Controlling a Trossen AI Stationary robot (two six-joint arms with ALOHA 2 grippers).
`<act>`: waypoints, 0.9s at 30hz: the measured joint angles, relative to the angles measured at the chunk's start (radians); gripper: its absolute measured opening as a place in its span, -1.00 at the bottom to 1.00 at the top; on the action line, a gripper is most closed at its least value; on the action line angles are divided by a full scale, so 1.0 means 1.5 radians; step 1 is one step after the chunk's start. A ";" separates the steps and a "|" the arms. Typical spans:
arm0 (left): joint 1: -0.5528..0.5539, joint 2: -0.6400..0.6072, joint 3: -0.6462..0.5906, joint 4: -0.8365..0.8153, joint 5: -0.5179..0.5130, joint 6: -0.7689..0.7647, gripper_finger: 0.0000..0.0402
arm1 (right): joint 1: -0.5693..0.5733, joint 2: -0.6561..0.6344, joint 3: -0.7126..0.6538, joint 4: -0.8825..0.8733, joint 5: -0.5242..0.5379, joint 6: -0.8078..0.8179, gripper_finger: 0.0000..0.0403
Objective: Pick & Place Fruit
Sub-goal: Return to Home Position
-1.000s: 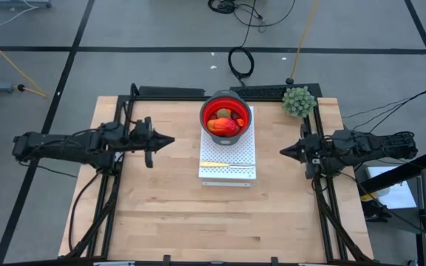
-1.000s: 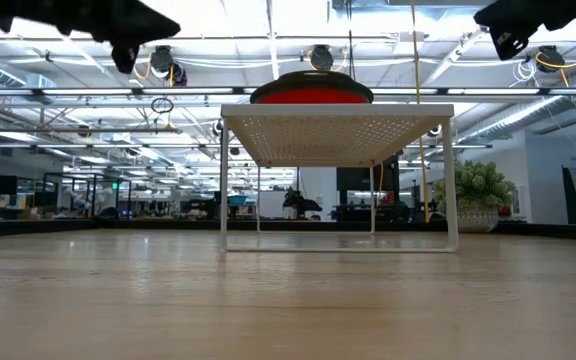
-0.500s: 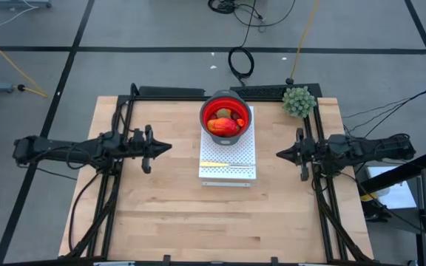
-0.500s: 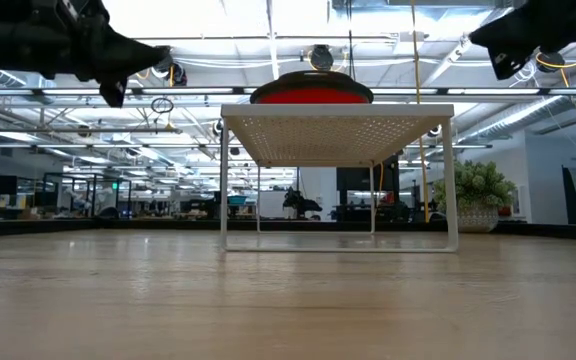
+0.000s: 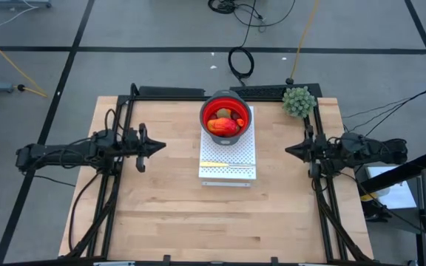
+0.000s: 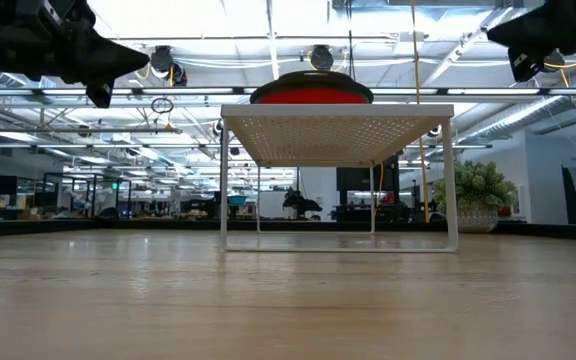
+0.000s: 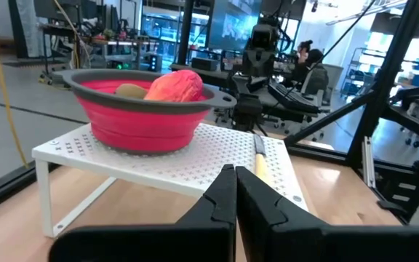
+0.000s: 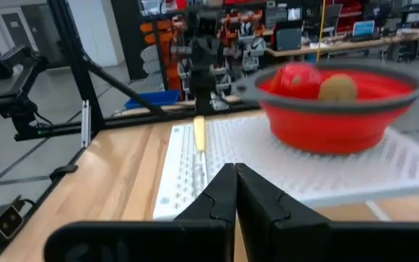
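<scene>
The fruit lies in a red bowl with a grey rim (image 5: 205, 108): a red-orange oblong piece (image 5: 224, 126) and brown-green ovals (image 7: 129, 90) show above the rim. The bowl stands on the far end of a white perforated rack (image 5: 228, 174) at the table's far middle. My left gripper (image 5: 161, 145) hangs shut, level, left of the rack and pointing at it. My right gripper (image 5: 288, 150) hangs shut, level, right of the rack and also pointing at it. Both hold nothing.
A yellow-handled knife (image 5: 226, 164) lies across the rack's near half. A green spiky ball plant (image 5: 299, 101) stands at the table's far right corner. Bare wood (image 5: 213, 222) spreads over the table's near half. Black frame rails (image 5: 120, 122) run along both sides.
Both grippers have sunk and stayed shut. My left gripper has drawn back toward the table's left edge, away from the rack. My right gripper has drawn back a little toward the right edge. The bowl, fruit and knife have not moved.
</scene>
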 joint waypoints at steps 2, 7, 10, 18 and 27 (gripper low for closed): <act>0.004 -0.004 0.000 -0.002 0.000 0.003 -0.99 | 0.000 0.000 -0.025 0.017 0.000 0.004 -1.00; 0.004 -0.005 -0.020 0.024 0.000 0.002 -0.99 | 0.000 -0.003 -0.112 0.123 -0.002 0.011 -1.00; 0.004 -0.005 -0.066 0.114 0.001 -0.002 -0.99 | 0.000 -0.007 -0.151 0.179 -0.002 0.012 -1.00; 0.004 -0.010 -0.116 0.162 0.002 -0.005 -0.99 | 0.000 -0.036 -0.169 0.165 -0.001 0.011 -1.00; 0.004 -0.010 -0.116 0.073 0.006 0.008 -0.98 | 0.000 -0.067 -0.169 0.103 -0.001 0.013 -1.00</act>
